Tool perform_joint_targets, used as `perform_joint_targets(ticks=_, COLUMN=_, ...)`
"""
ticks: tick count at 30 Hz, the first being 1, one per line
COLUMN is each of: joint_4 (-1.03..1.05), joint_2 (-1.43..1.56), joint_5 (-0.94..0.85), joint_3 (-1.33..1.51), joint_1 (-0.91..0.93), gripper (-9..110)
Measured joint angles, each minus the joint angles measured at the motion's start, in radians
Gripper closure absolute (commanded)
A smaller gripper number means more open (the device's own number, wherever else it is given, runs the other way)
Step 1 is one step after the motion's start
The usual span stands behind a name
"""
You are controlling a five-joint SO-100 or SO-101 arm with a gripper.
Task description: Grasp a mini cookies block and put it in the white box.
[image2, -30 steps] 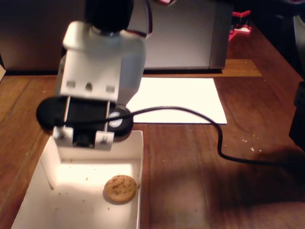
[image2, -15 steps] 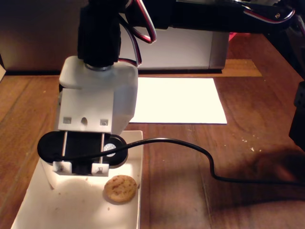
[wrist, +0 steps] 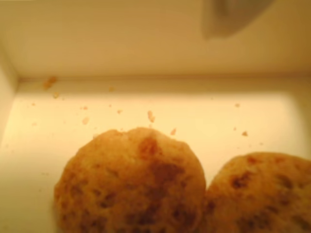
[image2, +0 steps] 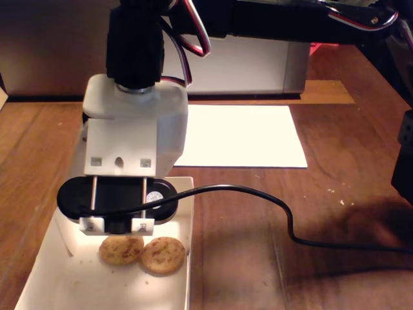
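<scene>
On table (image2: 258, 213), near-left of fixed view, we see white box (image2: 190, 219) with arm's wrist hanging low over its far end. Two cookies lie side by side on box floor: left cookie (image2: 120, 250), right cookie (image2: 163, 255), touching or nearly so. Gripper hidden under wrist; how far open, we cannot tell. We judge placing done, only retreat left. Crumbs (wrist: 150, 116) dot floor.
</scene>
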Motion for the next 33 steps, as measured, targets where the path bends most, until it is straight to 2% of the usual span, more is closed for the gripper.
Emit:
perform_joint_targets(ticks=20, joint_4=0.020, joint_2=0.026, joint_5=-0.038, joint_3=0.000, joint_1=0.078, gripper=102)
perform_joint_targets(ticks=33, joint_4=0.179, joint_2=0.314, joint_5=-0.147, joint_3=-0.057, joint_1=0.183, gripper=102)
